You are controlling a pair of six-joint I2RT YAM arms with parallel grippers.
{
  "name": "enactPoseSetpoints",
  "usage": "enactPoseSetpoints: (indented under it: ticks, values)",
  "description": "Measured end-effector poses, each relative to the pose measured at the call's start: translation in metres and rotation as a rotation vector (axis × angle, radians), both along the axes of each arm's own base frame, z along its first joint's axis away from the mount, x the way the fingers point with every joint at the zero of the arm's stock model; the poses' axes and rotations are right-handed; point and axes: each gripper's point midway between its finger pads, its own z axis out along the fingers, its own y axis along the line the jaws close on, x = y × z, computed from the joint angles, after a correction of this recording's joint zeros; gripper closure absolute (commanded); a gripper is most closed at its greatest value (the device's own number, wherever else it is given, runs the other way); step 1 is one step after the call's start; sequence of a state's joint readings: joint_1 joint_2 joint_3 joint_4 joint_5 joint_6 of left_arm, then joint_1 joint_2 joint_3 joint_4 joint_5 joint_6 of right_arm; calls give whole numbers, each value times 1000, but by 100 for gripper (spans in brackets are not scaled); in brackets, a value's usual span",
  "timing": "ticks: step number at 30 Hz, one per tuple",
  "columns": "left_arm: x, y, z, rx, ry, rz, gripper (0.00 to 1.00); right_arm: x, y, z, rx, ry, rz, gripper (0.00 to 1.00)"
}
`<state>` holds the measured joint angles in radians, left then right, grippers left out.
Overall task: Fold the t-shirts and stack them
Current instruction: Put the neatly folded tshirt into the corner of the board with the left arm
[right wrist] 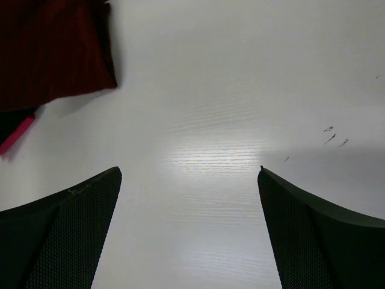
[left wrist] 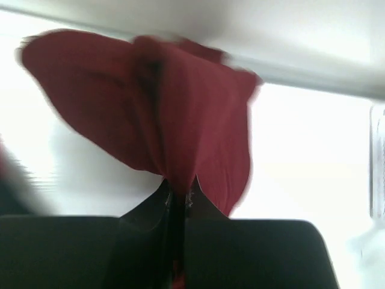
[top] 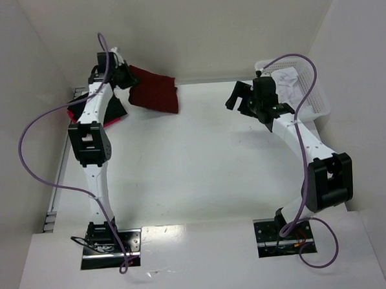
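A dark maroon t-shirt (top: 152, 90) hangs and drapes at the far left of the table, folded over. My left gripper (top: 120, 74) is shut on its edge and holds it up; in the left wrist view the cloth (left wrist: 180, 114) fans out above the closed gripper (left wrist: 179, 192). Under my left arm lie a black shirt (top: 113, 108) and a bright pink one (top: 72, 116), mostly hidden. My right gripper (top: 237, 95) is open and empty above the bare table (right wrist: 198, 150), right of the maroon shirt (right wrist: 51, 51). A pink edge (right wrist: 17, 135) shows at the left of that view.
A white mesh basket (top: 307, 90) with white cloth in it stands at the far right. White walls close the table at the back and both sides. Purple cables loop from both arms.
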<state>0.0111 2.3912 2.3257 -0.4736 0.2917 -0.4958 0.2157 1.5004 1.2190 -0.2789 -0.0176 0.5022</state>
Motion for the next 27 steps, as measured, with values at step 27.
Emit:
enactPoseSetpoints:
  ticks: [27]
  values:
    - [-35, 204, 26, 17, 63, 295, 100, -29, -9, 9, 5, -1, -10, 0]
